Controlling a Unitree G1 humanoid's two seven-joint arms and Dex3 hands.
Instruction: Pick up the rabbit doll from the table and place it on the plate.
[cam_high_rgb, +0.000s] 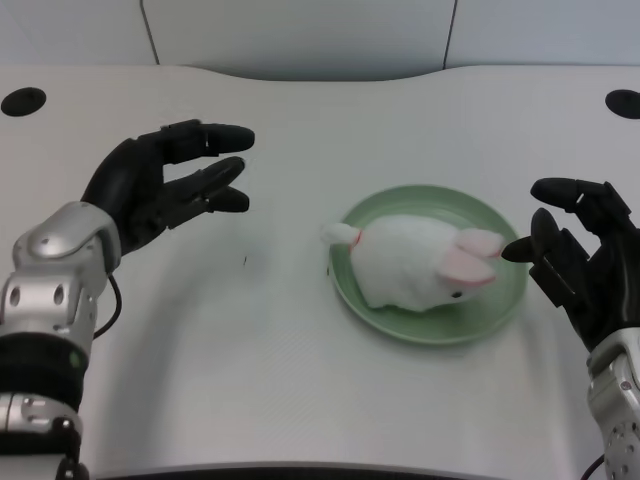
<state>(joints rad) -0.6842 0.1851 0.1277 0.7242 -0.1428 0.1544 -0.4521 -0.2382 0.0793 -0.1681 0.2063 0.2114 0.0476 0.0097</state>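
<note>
Your rabbit (415, 263) already lies on the plate (500, 320), which sits on the white table (280, 380). The body fills most of the plate's middle, the pink ears point toward the plate's right rim, and the small tail pokes out over the left rim, just past the edge. Judged from this, the placing looks done or all but done.

Your left hand (165, 190) hovers well to the left of the plate, apart from it. Its fingers are spread and slightly bent, pointing toward the plate, and they hold nothing. The right hand (580, 255) waits just off the plate's right rim, one fingertip very close to the rabbit's ear; whether it touches, you cannot tell from here.

What to watch for:
- The tail overhangs the left rim. If you sweep the left hand back toward the plate, a finger could catch the tail and drag the rabbit off.
- The rabbit is soft and light, so even a slight brush may roll it or tip it over the low rim.
- The plate rests loose on a smooth table; a knock on its rim could slide it, rabbit and all.
- The right hand is the nearer risk: any drift toward the plate would nudge the ear.
</note>
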